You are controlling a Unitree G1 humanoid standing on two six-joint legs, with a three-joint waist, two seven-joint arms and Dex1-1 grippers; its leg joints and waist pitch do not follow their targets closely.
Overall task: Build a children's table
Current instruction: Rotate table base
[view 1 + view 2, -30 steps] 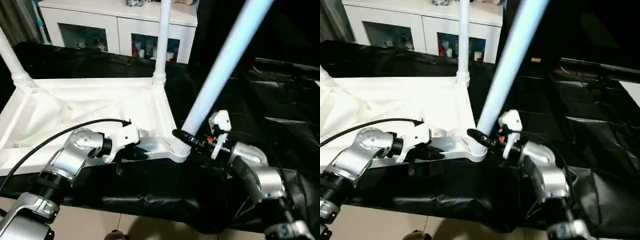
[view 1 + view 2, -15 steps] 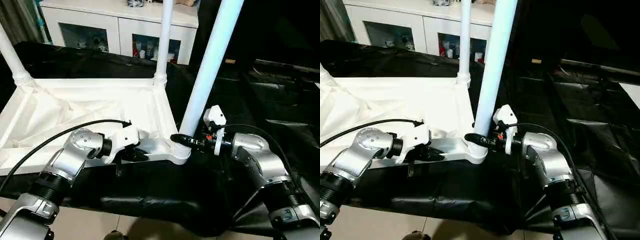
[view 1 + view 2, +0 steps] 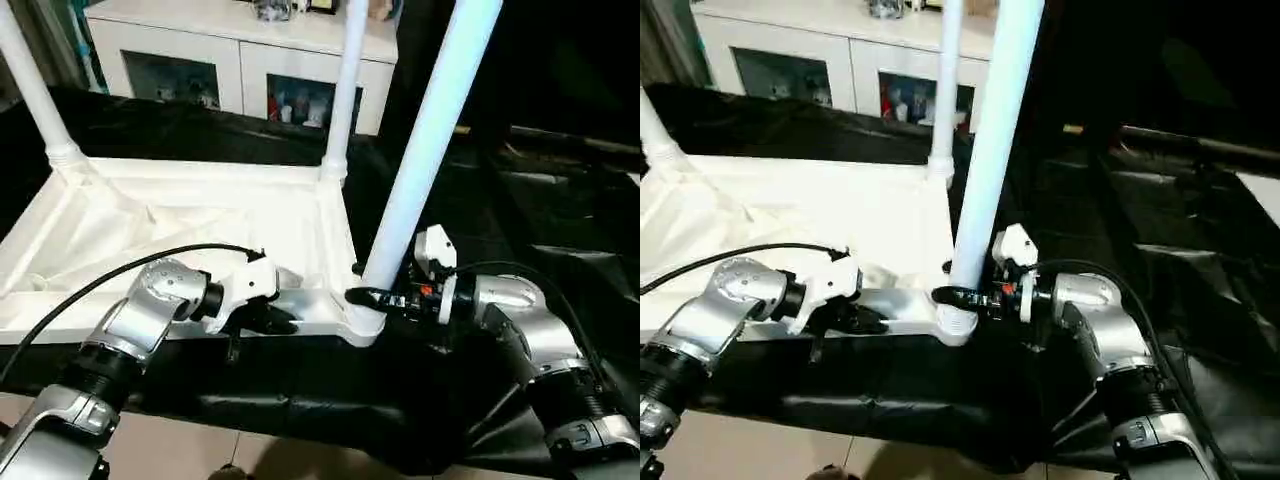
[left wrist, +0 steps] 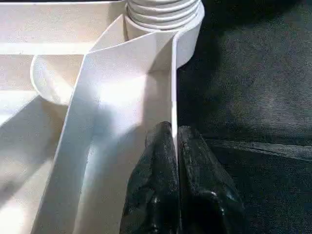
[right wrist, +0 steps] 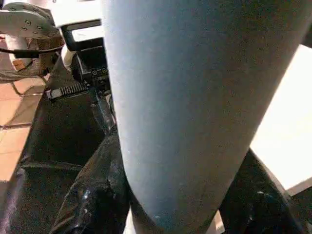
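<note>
I see white plastic square tabletop (image 3: 200, 225) lying underside-up on black cloth (image 3: 540, 200); two white tapered tube legs already seated, one at 10 o'clock corner (image 3: 30, 85), one at 1 o'clock corner (image 3: 345, 100); third leg (image 3: 425, 150) at 5 o'clock corner, base in round socket (image 3: 360, 322), leaning slightly; I judge it not fully home; right gripper (image 3: 365, 297) clasps third leg low down; left gripper (image 4: 174, 161) pinched on near rim of tabletop, steadying; fourth corner hidden behind my left forearm; fourth leg apparently outstanding.
</note>
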